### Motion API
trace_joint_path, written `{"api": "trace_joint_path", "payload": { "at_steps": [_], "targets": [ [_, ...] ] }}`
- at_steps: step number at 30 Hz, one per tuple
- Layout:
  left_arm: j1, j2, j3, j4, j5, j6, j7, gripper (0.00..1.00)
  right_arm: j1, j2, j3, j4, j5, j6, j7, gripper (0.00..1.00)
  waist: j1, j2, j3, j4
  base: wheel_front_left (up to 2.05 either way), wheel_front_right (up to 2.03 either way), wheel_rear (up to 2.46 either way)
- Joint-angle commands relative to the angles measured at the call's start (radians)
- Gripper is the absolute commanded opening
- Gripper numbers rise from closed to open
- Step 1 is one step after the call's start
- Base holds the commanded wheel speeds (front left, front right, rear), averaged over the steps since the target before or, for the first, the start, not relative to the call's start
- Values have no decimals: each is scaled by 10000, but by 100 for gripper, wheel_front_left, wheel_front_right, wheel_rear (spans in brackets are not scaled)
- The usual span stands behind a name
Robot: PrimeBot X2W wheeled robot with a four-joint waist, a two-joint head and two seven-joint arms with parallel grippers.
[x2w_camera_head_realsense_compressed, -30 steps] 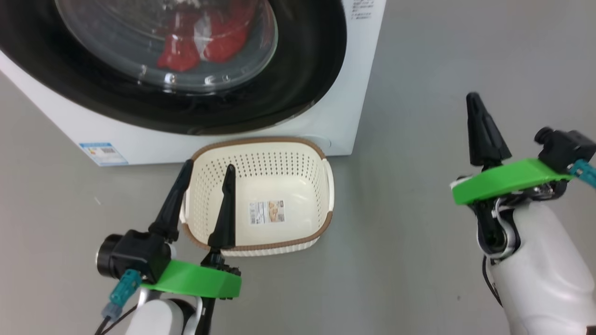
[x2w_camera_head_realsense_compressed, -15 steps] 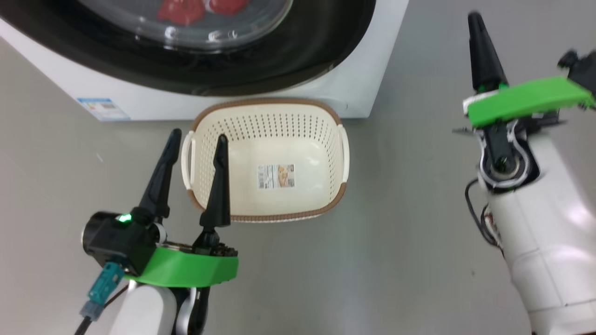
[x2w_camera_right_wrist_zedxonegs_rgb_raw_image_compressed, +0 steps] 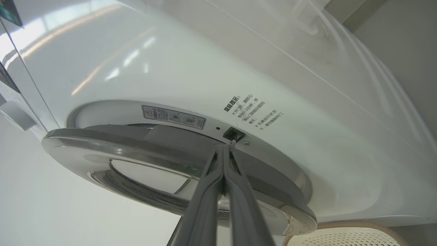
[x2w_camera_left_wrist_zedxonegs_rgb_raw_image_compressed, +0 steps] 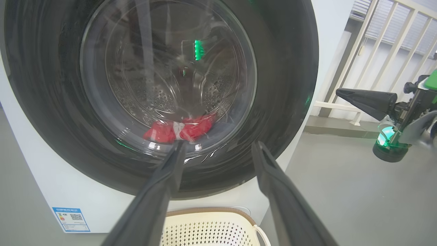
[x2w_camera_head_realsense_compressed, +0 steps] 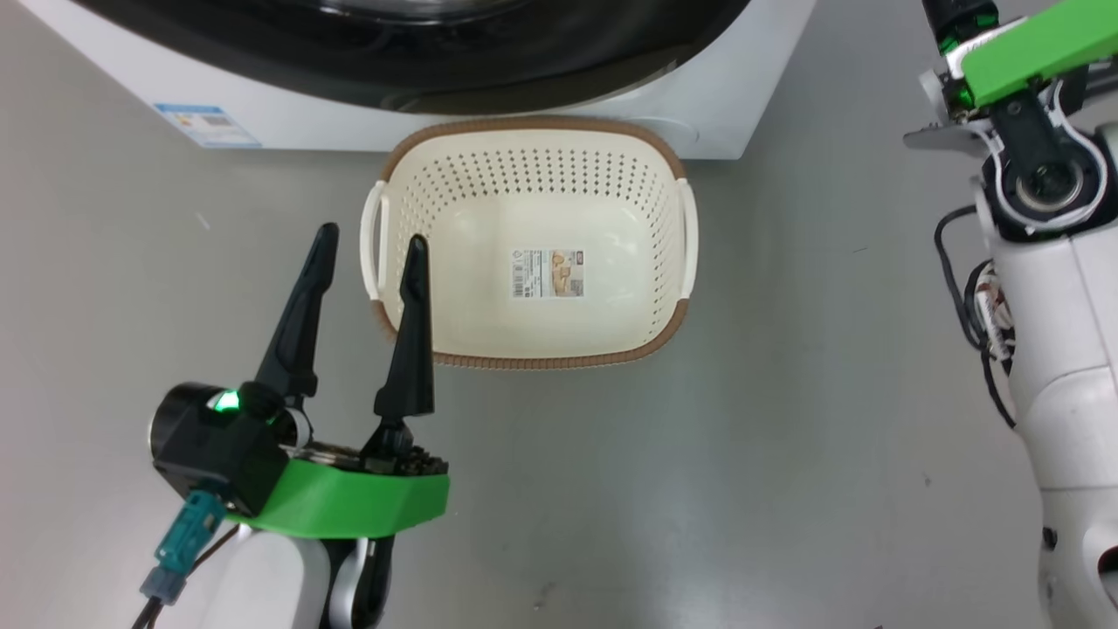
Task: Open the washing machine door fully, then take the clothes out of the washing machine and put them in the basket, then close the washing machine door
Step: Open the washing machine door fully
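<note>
Washing machine door (x2w_camera_left_wrist_zedxonegs_rgb_raw_image_compressed: 167, 78) is sitting, slightly ajar as far as I can judge, across the front of the washing machine (x2w_camera_head_realsense_compressed: 288, 131), with the clothes (x2w_camera_left_wrist_zedxonegs_rgb_raw_image_compressed: 179, 129) lying behind its glass, low in the drum. I am pressing my right gripper (x2w_camera_right_wrist_zedxonegs_rgb_raw_image_compressed: 224, 150) fully together on nothing, making a thin wedge at the door's latch-side edge. My left gripper (x2w_camera_head_realsense_compressed: 371, 236) is hanging wide open and empty before the machine, where the basket (x2w_camera_head_realsense_compressed: 524, 175) is waiting for drops.

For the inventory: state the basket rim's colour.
The basket rim is brown, woven-look; best in the head view.
</note>
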State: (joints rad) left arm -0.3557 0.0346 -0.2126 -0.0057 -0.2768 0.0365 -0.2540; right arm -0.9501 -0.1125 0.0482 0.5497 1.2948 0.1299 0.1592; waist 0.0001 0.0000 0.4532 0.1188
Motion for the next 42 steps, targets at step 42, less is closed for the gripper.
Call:
{"api": "trace_joint_path", "payload": {
  "at_steps": [42],
  "targets": [
    [-785, 156, -4, -265, -484, 168, -78, 100, -3106, 245, -314, 947, 167, 8, 4100, 0, -1, 0, 1392, 707, 0, 0, 0]
  ]
}}
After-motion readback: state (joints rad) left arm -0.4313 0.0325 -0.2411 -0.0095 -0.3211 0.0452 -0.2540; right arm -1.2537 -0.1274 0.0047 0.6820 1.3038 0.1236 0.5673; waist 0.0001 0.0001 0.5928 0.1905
